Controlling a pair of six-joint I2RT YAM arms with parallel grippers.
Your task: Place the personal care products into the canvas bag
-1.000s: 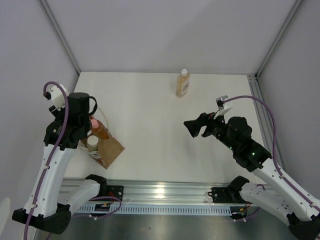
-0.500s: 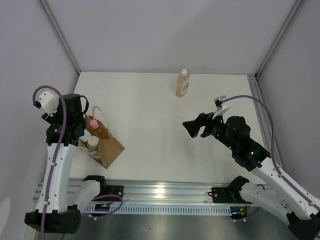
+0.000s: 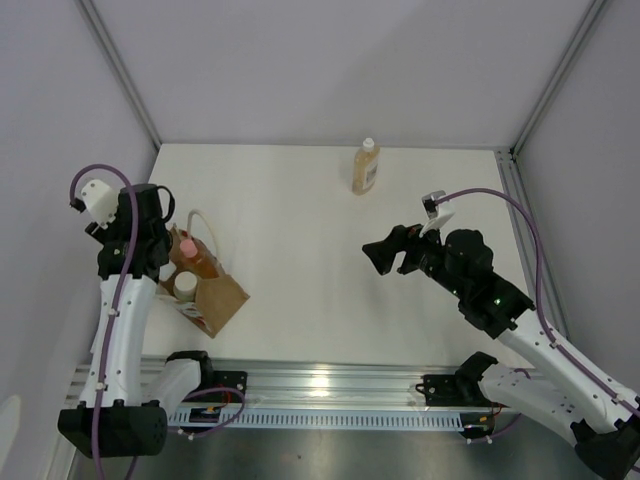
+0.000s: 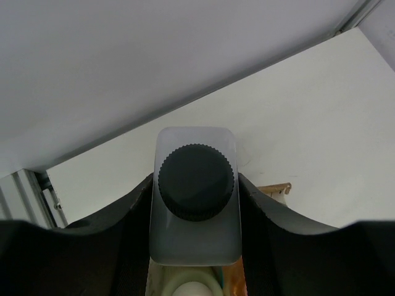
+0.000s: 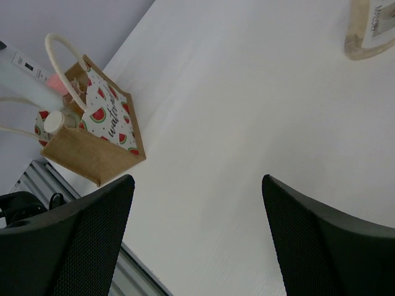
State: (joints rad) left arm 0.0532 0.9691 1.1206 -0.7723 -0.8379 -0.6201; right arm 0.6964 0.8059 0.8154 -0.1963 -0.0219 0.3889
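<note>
A white bottle (image 4: pixel 196 243) with a ribbed dark cap (image 4: pixel 196 182) is clamped between the two fingers of the left end effector (image 4: pixel 195 206), which is narrowed onto the bottle's sides. The bottle is seen cap-on from the left wrist view, its body rounded-rectangular and pale grey-white. It is held over the canvas bag (image 3: pixel 212 295) at the near left of the desk (image 3: pixel 300 240); whether its lower end is already inside the bag cannot be told.

The bag is shown by the right wrist view as a small tan-brown fabric tote standing upright, with cream loop handles (image 5: pixel 54 50) and a white outer panel printed with watermelon slices and dark script lettering. Two bottles are seen inside it: an orange bottle (image 3: pixel 198 262) topped by a pink cap (image 3: pixel 186 244), and beside it a white-capped bottle (image 3: pixel 185 286) whose body is hidden by the bag wall.

An amber bottle (image 3: pixel 366 168) with a cream cap and a pale label is stood upright near the far edge of the desk, well apart from the bag.

The right end effector (image 3: pixel 388 255) is held above the middle of the desk, its fingers (image 5: pixel 74 240) spread wide with nothing between them.
</note>
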